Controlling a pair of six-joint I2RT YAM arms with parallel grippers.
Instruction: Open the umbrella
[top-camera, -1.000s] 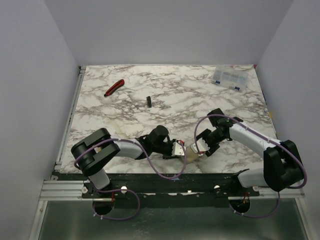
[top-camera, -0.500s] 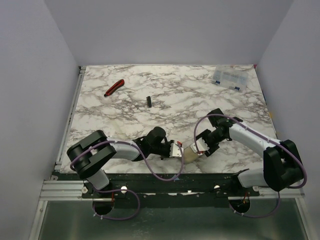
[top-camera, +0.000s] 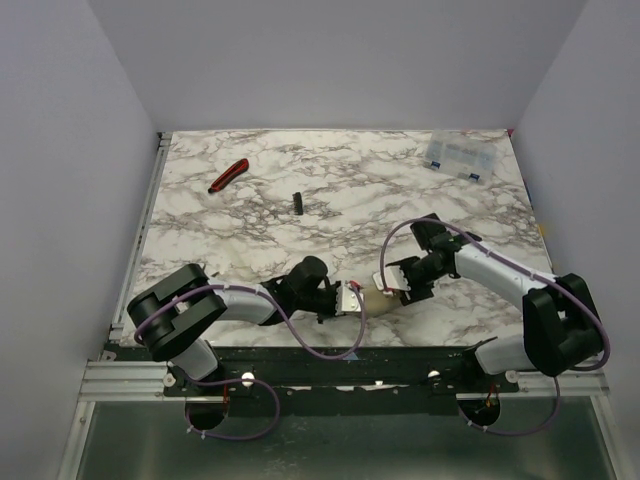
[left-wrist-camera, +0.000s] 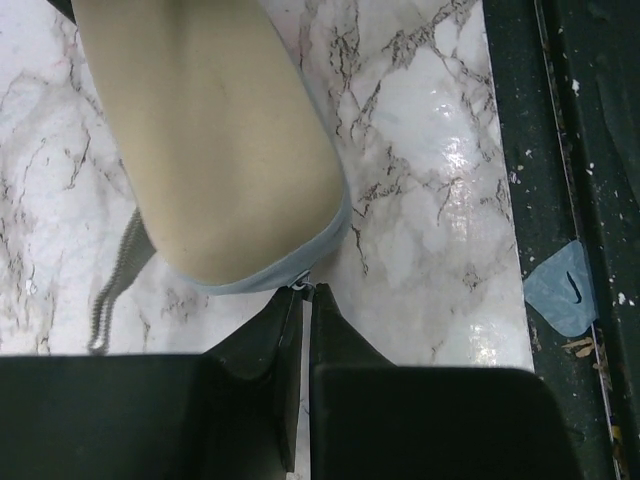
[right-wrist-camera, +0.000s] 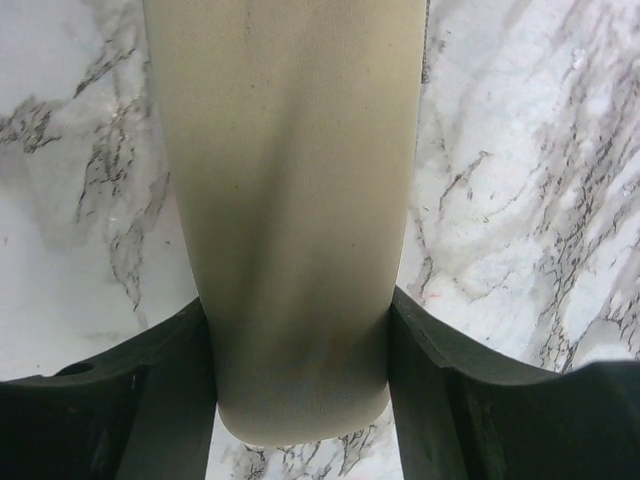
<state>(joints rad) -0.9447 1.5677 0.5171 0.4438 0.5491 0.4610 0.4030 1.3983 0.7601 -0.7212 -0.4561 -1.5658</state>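
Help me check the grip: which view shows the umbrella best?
Right wrist: the umbrella fills the frame, clamped between both fingers. Left wrist shows its rounded end; the top view, a distant pale sliver.

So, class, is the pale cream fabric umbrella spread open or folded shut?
Folded shut: the umbrella is a tight smooth roll, no ribs or canopy spread.

A red cutter (top-camera: 229, 175) lies far beyond the left gripper (top-camera: 352, 299), a black stick (top-camera: 297, 203) nearer. A clear box (top-camera: 458, 157) sits far beyond the right gripper (top-camera: 385, 287).
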